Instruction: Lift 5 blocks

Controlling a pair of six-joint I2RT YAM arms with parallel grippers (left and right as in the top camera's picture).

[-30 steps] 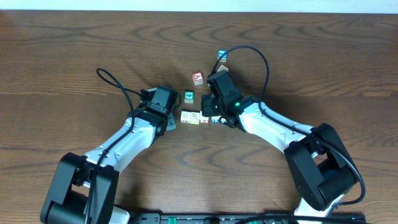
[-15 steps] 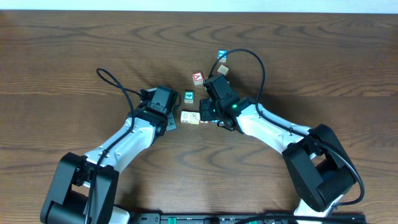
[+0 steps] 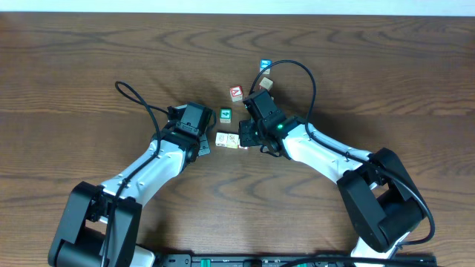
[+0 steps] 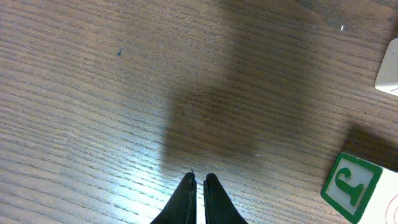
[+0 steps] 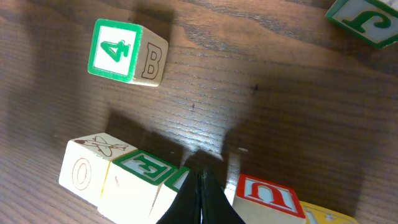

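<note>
Small pale cream wooden cubes (image 3: pixel 226 139) sit in a row mid-table, between the two arms.
Faces carry letters and drawings with green or red edging; right gripper (image 5: pixel 200 185) pressed together among them, left gripper (image 4: pixel 198 182) likewise closed above the brown wooden table (image 4: pixel 93 93).

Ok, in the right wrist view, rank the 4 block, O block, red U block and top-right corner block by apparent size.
1. 4 block and O block: look alike.
2. Red U block, partly cropped.
3. Corner block, cut by the frame, so unsure.
</note>
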